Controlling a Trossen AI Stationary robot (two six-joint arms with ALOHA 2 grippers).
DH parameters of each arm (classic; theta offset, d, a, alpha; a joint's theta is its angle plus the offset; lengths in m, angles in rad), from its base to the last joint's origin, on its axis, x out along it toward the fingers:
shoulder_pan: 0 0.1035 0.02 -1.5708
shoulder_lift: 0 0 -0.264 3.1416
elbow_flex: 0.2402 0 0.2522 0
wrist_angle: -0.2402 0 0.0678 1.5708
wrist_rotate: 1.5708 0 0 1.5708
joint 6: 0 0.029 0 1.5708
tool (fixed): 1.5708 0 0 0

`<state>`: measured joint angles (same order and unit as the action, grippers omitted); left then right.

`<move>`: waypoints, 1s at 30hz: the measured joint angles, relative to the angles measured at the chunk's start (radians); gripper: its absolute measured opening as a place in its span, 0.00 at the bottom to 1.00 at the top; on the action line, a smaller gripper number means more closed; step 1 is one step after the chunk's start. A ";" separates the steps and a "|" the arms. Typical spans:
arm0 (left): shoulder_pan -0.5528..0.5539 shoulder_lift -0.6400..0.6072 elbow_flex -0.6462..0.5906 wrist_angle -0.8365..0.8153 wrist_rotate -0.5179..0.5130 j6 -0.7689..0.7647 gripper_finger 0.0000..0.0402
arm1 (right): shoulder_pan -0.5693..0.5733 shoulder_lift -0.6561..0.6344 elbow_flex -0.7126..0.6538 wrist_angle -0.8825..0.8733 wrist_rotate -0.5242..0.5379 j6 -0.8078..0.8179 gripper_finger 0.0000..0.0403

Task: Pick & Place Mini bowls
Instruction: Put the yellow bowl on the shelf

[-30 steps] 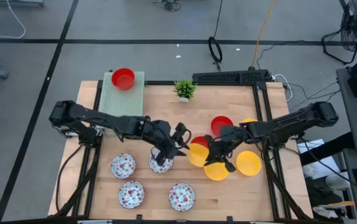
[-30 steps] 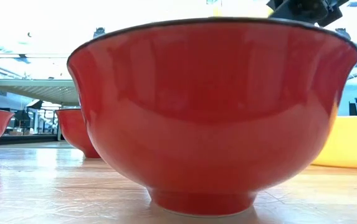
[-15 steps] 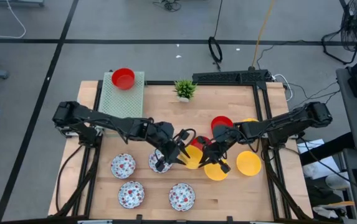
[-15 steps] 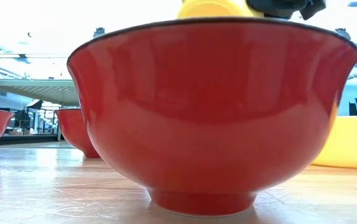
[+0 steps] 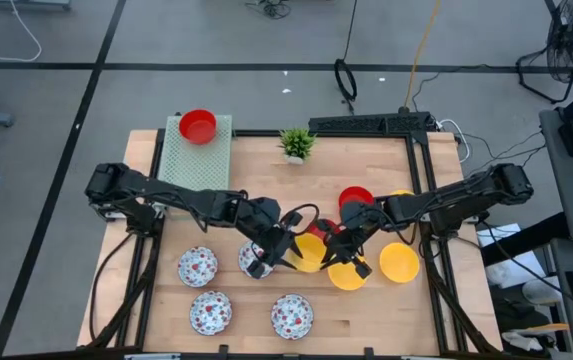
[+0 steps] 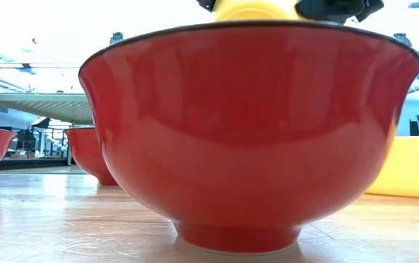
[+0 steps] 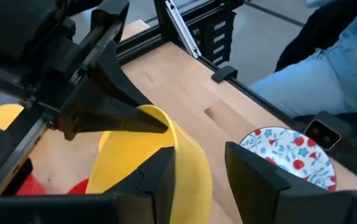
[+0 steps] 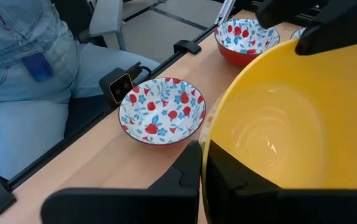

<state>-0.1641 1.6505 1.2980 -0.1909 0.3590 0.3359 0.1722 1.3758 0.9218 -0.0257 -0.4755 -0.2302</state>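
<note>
A yellow mini bowl (image 5: 308,254) hangs between my two grippers at the table's middle, just near of a red bowl (image 5: 319,228). My right gripper (image 5: 334,243) is shut on its rim. My left gripper (image 5: 291,245) is open, and its fingers stand on either side of the opposite rim (image 7: 190,163); whether they touch it I cannot tell. In the low view the yellow bowl (image 6: 253,9) shows above a big red bowl (image 6: 249,131). Several floral bowls (image 5: 197,266) rest on their feet near the front left. Another red bowl (image 5: 197,126) sits on a green mat. My right gripper holds the yellow bowl by its rim (image 8: 210,144), one finger inside the bowl and one outside its wall. The fingers come from the table's right. The bowl is lifted off the table and tilted, its far rim (image 8: 303,53) at the left gripper.
Two yellow bowls (image 5: 347,274) (image 5: 399,262) and a red one (image 5: 355,200) stand near the right arm. A small potted plant (image 5: 296,143) is at the far edge. A person in jeans (image 8: 28,81) sits close to the table's near edge.
My right gripper has raised the yellow bowl and carried it a little toward the table's left. My left gripper has moved a little toward the near edge, up to the bowl's rim, its fingers now on both sides of the wall.
</note>
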 joint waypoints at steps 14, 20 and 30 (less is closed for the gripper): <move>0.001 0.000 0.002 -0.006 -0.007 -0.031 0.02 | 0.000 0.000 0.000 0.005 0.002 0.003 0.00; 0.001 0.000 0.002 -0.009 -0.004 -0.031 0.01 | 0.000 0.000 0.000 0.006 0.002 0.001 0.01; -0.002 0.000 0.002 -0.018 0.017 -0.032 0.00 | -0.001 -0.001 0.000 0.000 0.003 0.001 0.26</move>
<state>-0.1658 1.6505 1.2995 -0.2089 0.3763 0.3034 0.1715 1.3744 0.9215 -0.0255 -0.4728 -0.2291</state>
